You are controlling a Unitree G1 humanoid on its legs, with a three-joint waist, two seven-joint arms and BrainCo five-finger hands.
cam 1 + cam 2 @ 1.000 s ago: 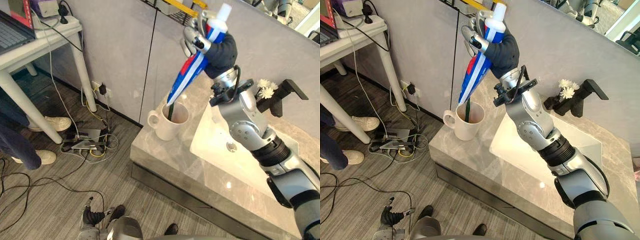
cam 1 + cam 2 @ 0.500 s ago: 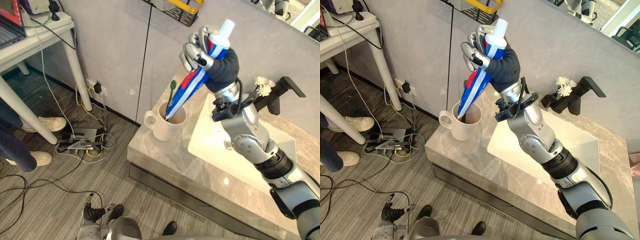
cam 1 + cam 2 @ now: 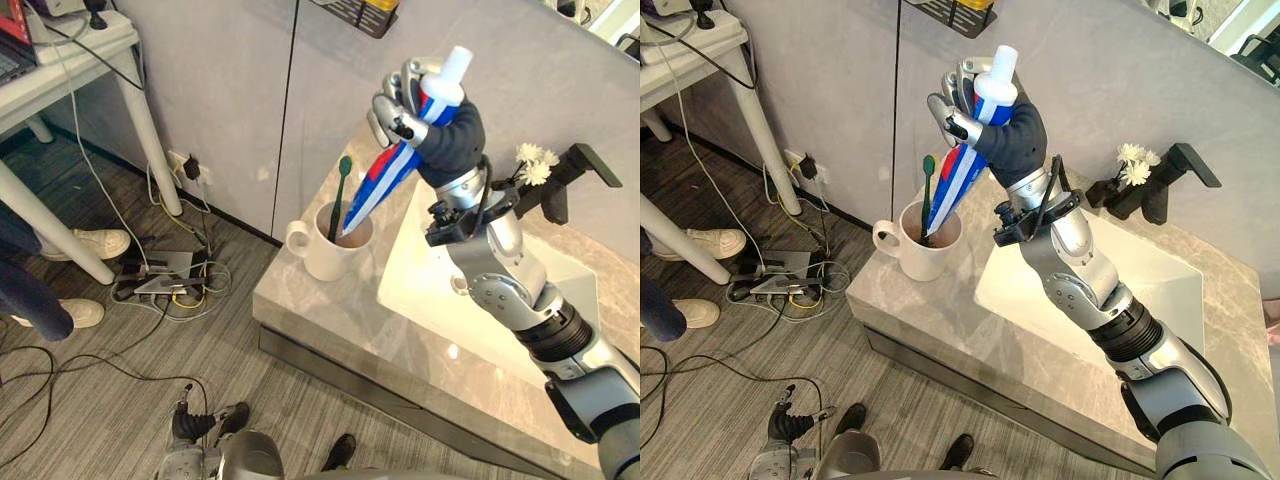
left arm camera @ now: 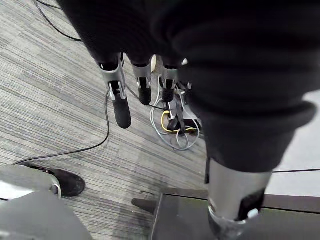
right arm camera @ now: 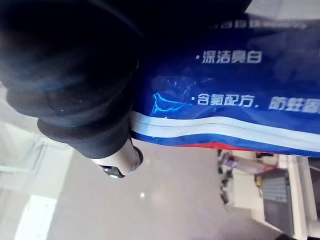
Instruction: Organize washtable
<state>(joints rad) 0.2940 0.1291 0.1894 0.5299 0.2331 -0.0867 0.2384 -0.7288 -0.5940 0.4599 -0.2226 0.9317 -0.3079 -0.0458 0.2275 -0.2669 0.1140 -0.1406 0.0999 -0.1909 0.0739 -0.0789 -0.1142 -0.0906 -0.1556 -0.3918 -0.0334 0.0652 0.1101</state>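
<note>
Right hand (image 3: 400, 110) curled round toothpaste (image 3: 385, 175), cap up, tail tip at mug (image 3: 322, 255) mouth, beside toothbrush (image 3: 340, 190). Lower it straight until the tail seats, then release; a sideways push could tip the mug near the counter (image 3: 330, 320) edge. Left hand (image 4: 121, 102) hangs relaxed, empty.

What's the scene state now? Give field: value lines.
right hand: shut on toothpaste tube, cap up
toothpaste tube: tilted, tail end in the mug's mouth
mug: white, on washtable corner beside sink
toothbrush: green, standing in mug
left hand: open, hanging above floor
</note>
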